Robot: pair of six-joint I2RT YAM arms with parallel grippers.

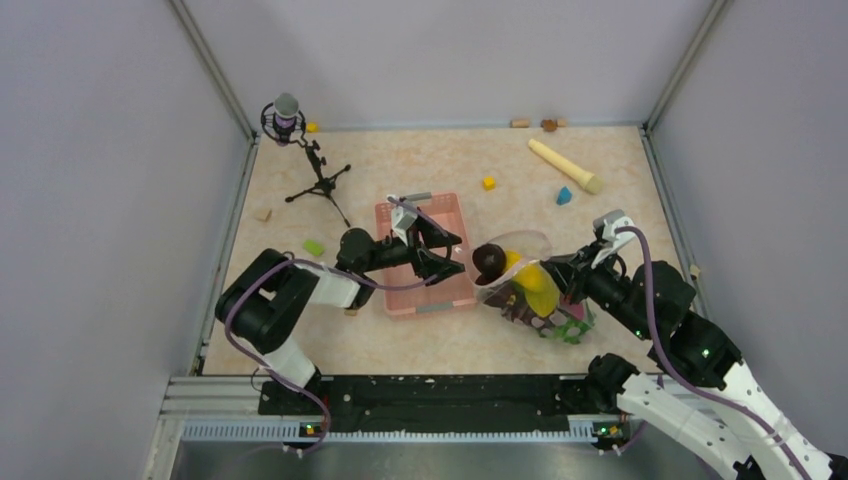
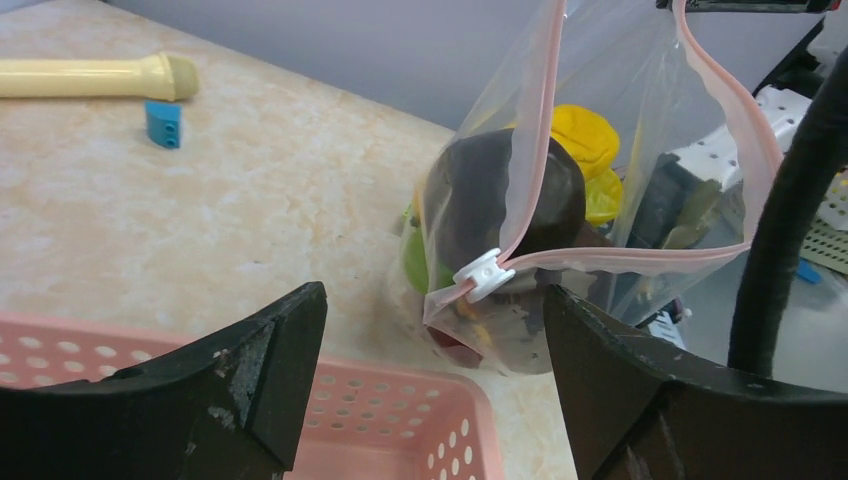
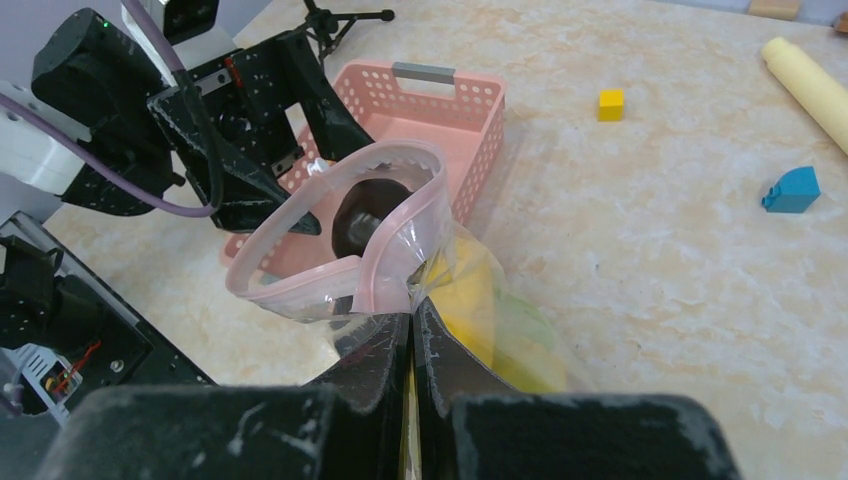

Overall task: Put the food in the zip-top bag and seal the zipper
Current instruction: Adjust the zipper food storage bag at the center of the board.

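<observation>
Clear zip-top bag (image 2: 640, 130), edged by a pinkish-red zipper (image 2: 620, 258) with a white slider (image 2: 483, 273), shows a yellow fruit (image 2: 585, 135) and a dark purple-brown piece (image 2: 480, 200) through its plastic. The basket (image 2: 400, 420) is pink, patterned with small holes; the bench (image 2: 250, 200) beige with pale marbling. Rolling pin (image 2: 90, 77) pale yellow, one block (image 2: 163, 124) blue, another block (image 3: 610, 104) yellow. The left gripper (image 2: 435, 320) is black, scuffed white.

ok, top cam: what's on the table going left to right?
microphone stand → pink basket → zip-top bag. The rolling pin is left out because it overlaps the bag sideways.
</observation>
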